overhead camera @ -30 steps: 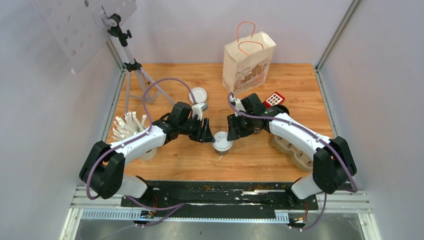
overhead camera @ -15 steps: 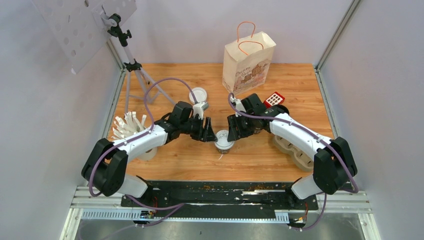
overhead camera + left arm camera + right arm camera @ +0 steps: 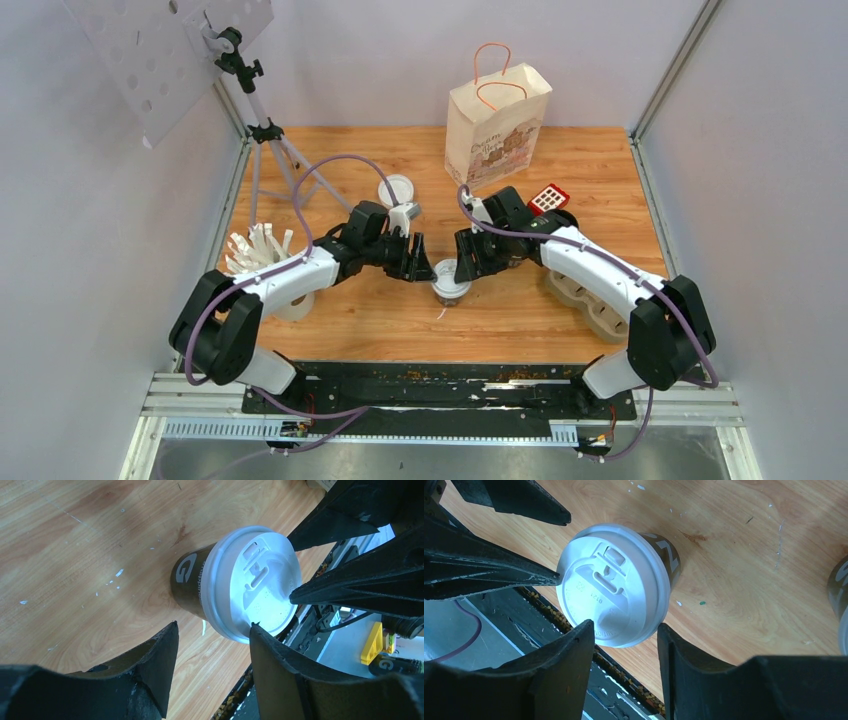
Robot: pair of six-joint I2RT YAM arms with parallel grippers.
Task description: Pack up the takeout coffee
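Note:
One takeout coffee cup (image 3: 446,278), dark brown with a white sip lid, stands upright on the wooden table (image 3: 350,320) between my two grippers. It also shows in the left wrist view (image 3: 235,585) and the right wrist view (image 3: 616,582). My left gripper (image 3: 420,267) is open just left of it, a fingertip at the lid's rim. My right gripper (image 3: 463,268) is open just right of it, its fingertips (image 3: 586,630) at the lid's rim. Neither holds the cup. A second dark cup (image 3: 839,600) shows at the right wrist view's edge and partly behind my right gripper in the top view.
A paper carry bag (image 3: 497,125) stands upright at the back. A pulp cup tray (image 3: 590,300) lies under my right arm, with a red card (image 3: 548,198) behind it. A loose white lid (image 3: 397,188), a white fanned stack (image 3: 258,252) and a tripod (image 3: 270,150) are on the left.
My left arm has shifted slightly right and away. The cup sits a little farther back between the grippers. My right arm has barely moved.

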